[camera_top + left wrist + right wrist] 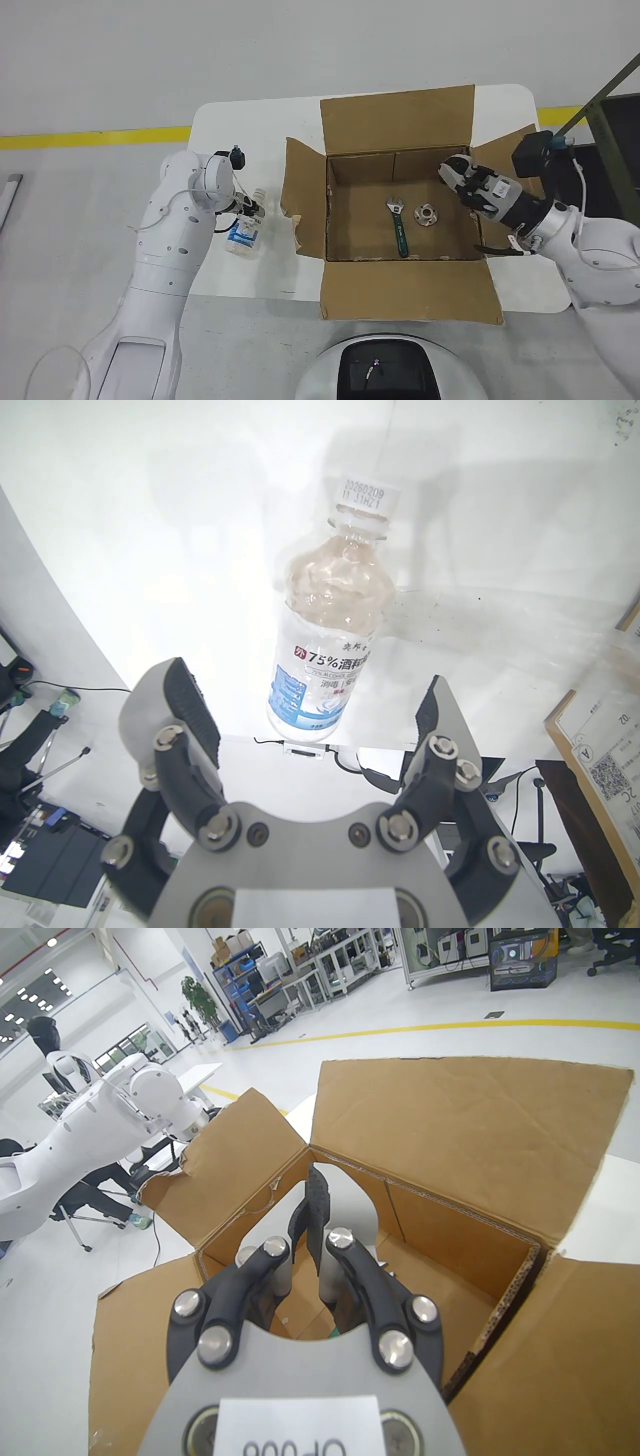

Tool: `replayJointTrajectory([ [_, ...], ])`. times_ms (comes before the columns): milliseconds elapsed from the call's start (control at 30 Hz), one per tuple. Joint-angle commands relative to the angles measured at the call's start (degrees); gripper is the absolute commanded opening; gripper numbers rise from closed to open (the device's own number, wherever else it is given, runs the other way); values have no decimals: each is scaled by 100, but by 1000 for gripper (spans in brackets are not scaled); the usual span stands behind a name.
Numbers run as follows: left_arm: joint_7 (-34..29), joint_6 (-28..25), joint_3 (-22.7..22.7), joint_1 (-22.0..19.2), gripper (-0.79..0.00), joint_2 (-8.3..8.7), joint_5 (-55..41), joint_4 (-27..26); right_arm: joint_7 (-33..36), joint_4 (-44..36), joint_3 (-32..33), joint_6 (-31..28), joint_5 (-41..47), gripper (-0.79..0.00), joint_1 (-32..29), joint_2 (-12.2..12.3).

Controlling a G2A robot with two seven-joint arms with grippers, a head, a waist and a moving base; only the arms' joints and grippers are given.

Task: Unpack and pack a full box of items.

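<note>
Left gripper (pixel 305 674) jaws stand wide, the clear plastic bottle with white cap (pixel 330 600) lying on the white table (pixel 150 525), apparently free of them; lift straight off. Right gripper (pixel 312 1193), jaws pressed together above the brown cardboard box (pixel 450 1128), must spread before descending onto the green-handled wrench (pixel 398 226).

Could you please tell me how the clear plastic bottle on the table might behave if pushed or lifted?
The clear plastic bottle with a white cap lies on its round side, so a nudge would probably roll it. Visible liquid inside suggests some weight and sloshing.
</note>
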Motion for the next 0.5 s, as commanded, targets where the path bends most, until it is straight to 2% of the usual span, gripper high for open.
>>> replayJointTrajectory([
  [0, 0, 0, 0, 0, 0, 0, 0, 0, 0, 0, 0, 0, 0, -785, 0, 0],
  [300, 0, 0, 0, 0, 0, 0, 0, 0, -25, -16, 3, 41, -16, -785, -9, -1],
  [367, 0, 0, 0, 0, 0, 0, 0, 0, -21, -194, -65, 319, 7, -785, -29, -13],
  [467, 0, 0, 0, 0, 0, 0, 0, 0, 271, -387, -133, 676, -410, -785, 118, 0],
])
